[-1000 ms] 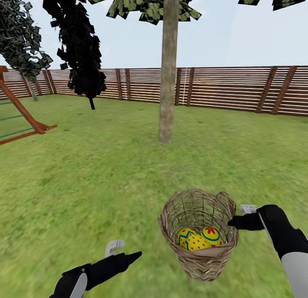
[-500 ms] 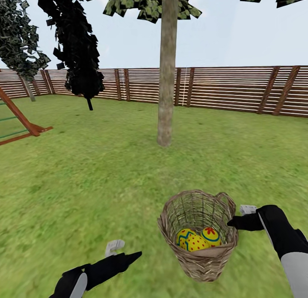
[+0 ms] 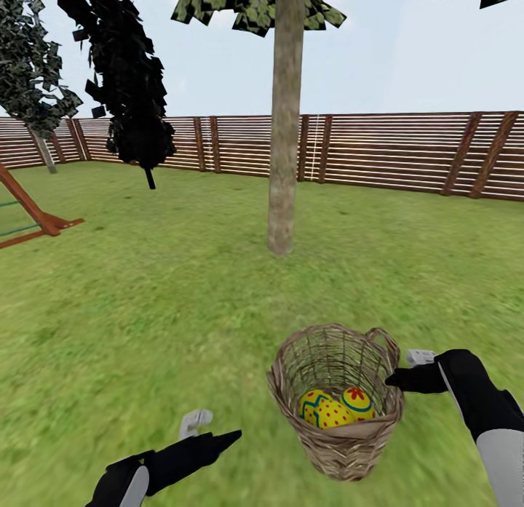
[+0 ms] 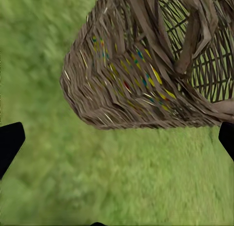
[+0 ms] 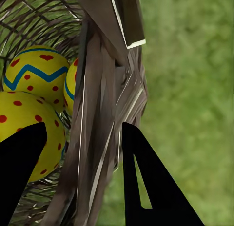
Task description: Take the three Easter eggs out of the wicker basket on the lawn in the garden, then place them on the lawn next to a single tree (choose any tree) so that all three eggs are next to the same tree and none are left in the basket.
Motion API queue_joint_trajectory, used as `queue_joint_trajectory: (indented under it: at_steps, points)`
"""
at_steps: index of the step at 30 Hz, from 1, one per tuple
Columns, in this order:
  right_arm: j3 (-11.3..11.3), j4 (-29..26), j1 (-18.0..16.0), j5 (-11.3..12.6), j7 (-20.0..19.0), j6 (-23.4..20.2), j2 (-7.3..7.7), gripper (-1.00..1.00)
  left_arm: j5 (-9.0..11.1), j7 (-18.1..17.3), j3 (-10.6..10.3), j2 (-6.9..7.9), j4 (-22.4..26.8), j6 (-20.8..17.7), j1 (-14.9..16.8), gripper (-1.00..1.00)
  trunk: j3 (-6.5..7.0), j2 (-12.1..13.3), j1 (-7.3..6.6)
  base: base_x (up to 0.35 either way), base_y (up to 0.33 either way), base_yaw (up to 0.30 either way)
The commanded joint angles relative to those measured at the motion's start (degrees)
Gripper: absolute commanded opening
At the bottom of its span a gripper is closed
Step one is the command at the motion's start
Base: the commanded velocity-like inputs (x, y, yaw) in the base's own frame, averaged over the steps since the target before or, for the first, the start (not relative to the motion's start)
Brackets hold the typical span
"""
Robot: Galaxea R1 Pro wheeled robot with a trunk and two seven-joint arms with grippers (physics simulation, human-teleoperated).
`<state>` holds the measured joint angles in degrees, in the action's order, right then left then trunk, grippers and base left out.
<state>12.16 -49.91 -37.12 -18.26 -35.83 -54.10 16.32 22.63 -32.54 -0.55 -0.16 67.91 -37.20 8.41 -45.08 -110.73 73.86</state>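
From the head camera I see the wicker basket (image 3: pixel 336 401) held up off the lawn (image 3: pixel 182 296), low and right of centre, with my right gripper (image 3: pixel 399 378) at its rim just below the small loop handle (image 3: pixel 381 341). The 3 Easter eggs (image 3: pixel 337 406) sit together in the bottom of it. My left gripper (image 3: pixel 222 440) hangs low at the left, well apart from the basket; from here I cannot tell how its fingers stand. Straight ahead of the basket stands the tree (image 3: pixel 283 121), its pale trunk rising from the grass, with the brown slatted fence (image 3: pixel 400 152) behind it. A dark cypress-like tree (image 3: pixel 131 85) stands further left, and part of a wooden playset (image 3: pixel 29 212) shows at the left edge.

On the left wrist camera, I see the basket's woven wall (image 4: pixel 141 75) from outside, eggs' colours glinting through the weave, grass beneath. The 2 dark fingertips (image 4: pixel 9 143) sit at opposite edges, wide apart, with nothing between them.

On the right wrist camera, my 2 fingers (image 5: pixel 146 182) straddle the basket's rim (image 5: pixel 100 123), 1 inside, 1 outside, clamped on the wicker. Beside the inner finger lie the eggs (image 5: pixel 34 70), yellow with blue zigzags and red marks.
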Motion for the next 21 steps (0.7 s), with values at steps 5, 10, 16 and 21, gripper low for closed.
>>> queue_joint_trajectory:
  at_steps: [5,10,16,21]
  points:
    - [0.1,0.0,-0.1,0.1,-0.6,-0.3,-0.07,-1.0,0.3,0.0,0.0,-0.01,0.0,-0.4,0.0,1.0,-0.05,0.0,0.03,0.343,0.0,0.0]
    - [0.2,-0.2,-0.1,0.1,-0.6,-0.3,-0.06,-1.0,0.3,0.0,0.0,-0.04,0.0,-0.4,0.0,1.0,-0.05,0.0,0.03,0.343,0.0,0.0]
    - [0.1,-0.1,-0.1,0.1,-0.6,-0.2,-0.06,-1.0,0.3,0.0,0.0,-0.03,0.0,-0.4,0.0,1.0,-0.05,0.0,0.03,0.343,-0.002,0.0]
    - [0.1,0.0,-0.1,0.1,-0.5,-0.2,-0.06,-1.0,0.3,0.0,0.1,-0.02,0.0,-0.4,0.0,1.0,-0.05,0.0,0.03,0.343,-0.075,0.0]
